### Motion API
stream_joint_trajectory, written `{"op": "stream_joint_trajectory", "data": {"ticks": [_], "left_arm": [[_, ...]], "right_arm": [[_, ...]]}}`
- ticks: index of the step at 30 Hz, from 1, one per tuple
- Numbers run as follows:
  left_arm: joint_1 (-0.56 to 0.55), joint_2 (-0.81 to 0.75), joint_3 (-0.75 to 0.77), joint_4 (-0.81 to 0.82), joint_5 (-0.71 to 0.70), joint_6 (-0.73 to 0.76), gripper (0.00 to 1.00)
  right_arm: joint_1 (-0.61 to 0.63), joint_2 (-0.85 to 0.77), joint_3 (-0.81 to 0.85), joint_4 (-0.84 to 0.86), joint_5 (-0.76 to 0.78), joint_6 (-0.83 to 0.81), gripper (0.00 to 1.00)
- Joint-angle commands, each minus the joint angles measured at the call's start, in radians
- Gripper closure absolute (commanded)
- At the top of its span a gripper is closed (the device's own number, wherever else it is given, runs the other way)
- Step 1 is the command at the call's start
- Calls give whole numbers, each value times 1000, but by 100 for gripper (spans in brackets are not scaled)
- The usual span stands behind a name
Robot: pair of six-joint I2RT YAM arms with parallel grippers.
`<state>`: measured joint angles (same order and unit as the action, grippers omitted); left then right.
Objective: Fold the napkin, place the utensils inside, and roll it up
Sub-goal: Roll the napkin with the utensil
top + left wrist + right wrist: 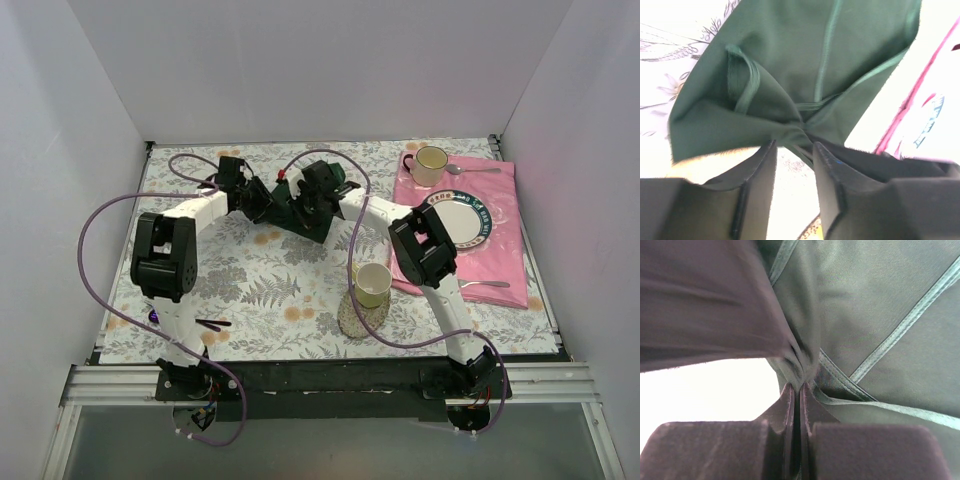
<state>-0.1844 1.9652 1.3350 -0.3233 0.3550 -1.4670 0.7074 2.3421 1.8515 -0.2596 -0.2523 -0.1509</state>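
The dark green napkin [296, 216] hangs bunched between my two grippers above the floral tablecloth at the back centre. My right gripper [320, 197] is shut on a gathered fold of the napkin [865, 305], its fingers [796, 387] pressed together with cloth pinched at the tips. My left gripper [264, 204] is at the napkin's left side. In the left wrist view its fingers [794, 146] stand apart with table showing between them, and the crumpled napkin [790, 60] sits at their tips, a hem strip crossing the gap. The slate-blue fork lies at front left.
A pale yellow cup [372, 283] stands on a round mat [352, 318] at front centre. A pink cloth [500, 240] at right carries a plate [478, 222], another cup [430, 163], a silver spoon [472, 170] and a silver fork [487, 285]. A dark-handled utensil [212, 323] lies front left.
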Motion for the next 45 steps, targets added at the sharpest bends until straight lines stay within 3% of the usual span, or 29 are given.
{"op": "stream_joint_trajectory", "data": {"ticks": [1,6,7,18,29,36,45], "left_arm": [[10,-166,-26,-37,-70,59,60],[10,-248,-74,-72,-82,50,56],[10,-258,-106,-69,-71,18,42],[-20,-175,-230,101,4,-203,46],[-43,-109,-270,116,-44,-316,41],[-58,-60,-272,99,-129,-355,50],[-66,-14,-290,144,-203,-357,75]], "right_arm": [[-49,92,-5,-64,-211,143,99],[-98,112,-26,-7,-399,292,99],[-101,123,-26,0,-412,310,99],[-148,168,-129,238,-611,643,99],[-160,161,-173,344,-624,738,99],[-161,158,-181,382,-636,794,99],[-160,160,-196,427,-662,834,99]]}}
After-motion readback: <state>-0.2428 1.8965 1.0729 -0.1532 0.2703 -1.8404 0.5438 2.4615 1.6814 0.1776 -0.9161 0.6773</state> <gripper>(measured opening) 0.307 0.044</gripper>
